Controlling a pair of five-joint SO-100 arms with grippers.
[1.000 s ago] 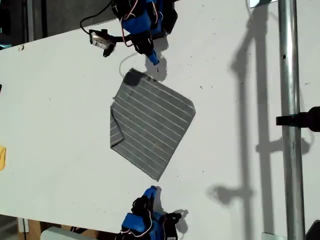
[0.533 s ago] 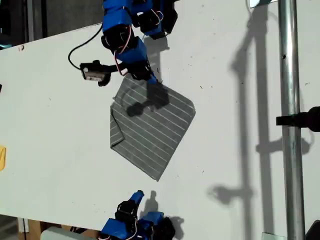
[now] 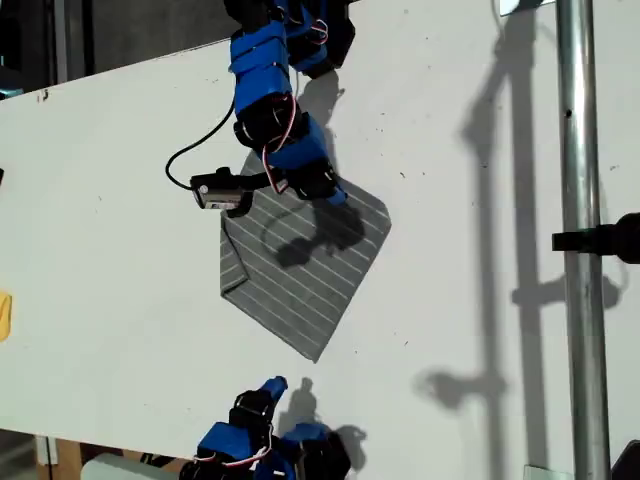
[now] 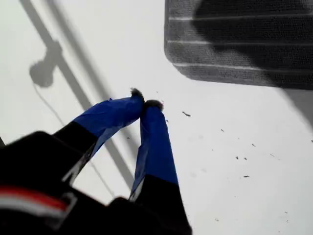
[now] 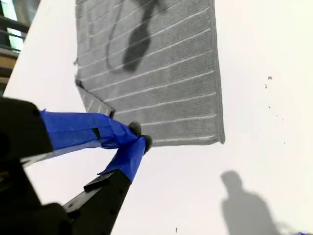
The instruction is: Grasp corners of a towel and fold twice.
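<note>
The grey striped towel point(image 3: 305, 265) lies flat on the white table point(image 3: 110, 200), turned like a diamond, with a small fold along its edge on the exterior view's left. My first gripper point(image 3: 338, 197) hangs shut and empty over the towel's upper part, casting a shadow on it. In the first wrist view its tips point(image 4: 146, 104) show over bare table beside a rounded corner point(image 4: 172, 58). My second gripper point(image 3: 277, 383) is shut and empty near the table's lower edge, short of the towel's lowest corner point(image 3: 315, 355). In its wrist view the tips point(image 5: 139, 136) sit by the towel's edge point(image 5: 176, 141).
A metal pole point(image 3: 578, 180) with a black clamp point(image 3: 600, 240) stands at the exterior view's right and throws long shadows across the table. The first arm's camera point(image 3: 218, 189) and its black cable hang beside the towel. A yellow object point(image 3: 4, 316) shows at the exterior view's left edge.
The first arm has swung from the table's upper edge down over the towel, gripper still shut. The second arm has shifted slightly toward the exterior view's left. The towel has not moved.
</note>
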